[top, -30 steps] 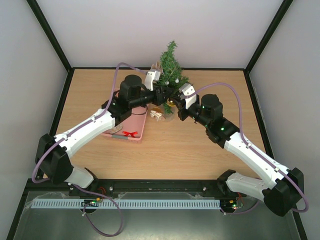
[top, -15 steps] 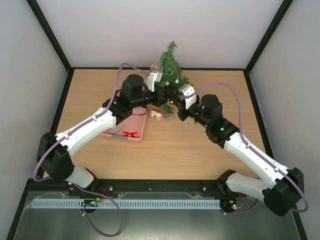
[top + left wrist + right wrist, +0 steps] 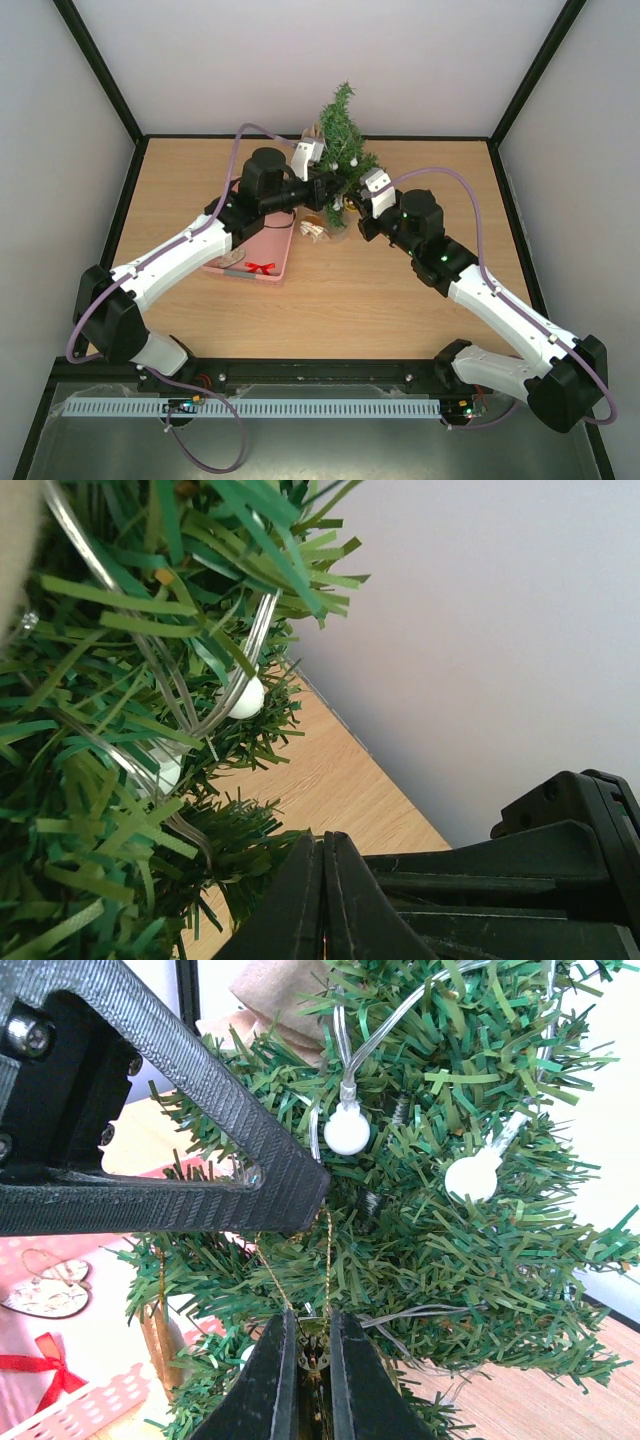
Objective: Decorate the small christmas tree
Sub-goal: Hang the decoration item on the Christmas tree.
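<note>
The small christmas tree stands at the middle of the table's far edge, wound with a light string. Your right gripper holds a gold ornament at its cap, with the thread looping up above. Your left gripper is fully closed among the branches; whether it has that thread, I cannot tell. If you pull the arms apart, you may snap the loop, snag the string or tip the tree.
</note>
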`<state>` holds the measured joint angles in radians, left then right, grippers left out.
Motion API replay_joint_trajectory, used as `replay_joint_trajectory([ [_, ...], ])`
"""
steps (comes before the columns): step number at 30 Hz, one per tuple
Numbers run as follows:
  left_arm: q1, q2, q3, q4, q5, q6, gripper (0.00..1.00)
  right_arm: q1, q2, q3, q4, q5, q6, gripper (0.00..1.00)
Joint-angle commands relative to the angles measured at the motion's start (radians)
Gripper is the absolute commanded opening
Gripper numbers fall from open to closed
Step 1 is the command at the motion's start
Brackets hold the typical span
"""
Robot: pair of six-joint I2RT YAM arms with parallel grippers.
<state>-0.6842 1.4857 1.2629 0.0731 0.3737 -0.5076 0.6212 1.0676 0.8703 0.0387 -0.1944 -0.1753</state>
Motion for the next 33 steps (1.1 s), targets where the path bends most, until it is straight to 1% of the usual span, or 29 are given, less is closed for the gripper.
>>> replay_joint_trajectory([
  [1, -0.003, -0.02, -0.001, 0.022, -0.005, 0.023, 0.02, -0.002, -0.013, -0.007, 0.004, 0.021, -0.008, 0.02],
  [4, -0.003, -0.021, 0.0, 0.015, -0.009, 0.031, 0.05, -0.002, -0.011, -0.013, 0.008, 0.017, -0.004, 0.02],
  [9, -0.003, -0.02, 0.002, 0.0, -0.026, 0.049, 0.03, -0.002, -0.001, -0.013, 0.013, 0.021, -0.007, 0.02],
  [20, -0.003, -0.009, 0.006, -0.033, -0.044, 0.081, 0.05, -0.002, 0.031, -0.006, 0.018, 0.022, -0.016, 0.02],
  [33, -0.005, 0.019, 0.039, -0.05, -0.054, 0.119, 0.06, -0.002, 0.054, 0.007, 0.03, 0.05, -0.033, 0.02],
])
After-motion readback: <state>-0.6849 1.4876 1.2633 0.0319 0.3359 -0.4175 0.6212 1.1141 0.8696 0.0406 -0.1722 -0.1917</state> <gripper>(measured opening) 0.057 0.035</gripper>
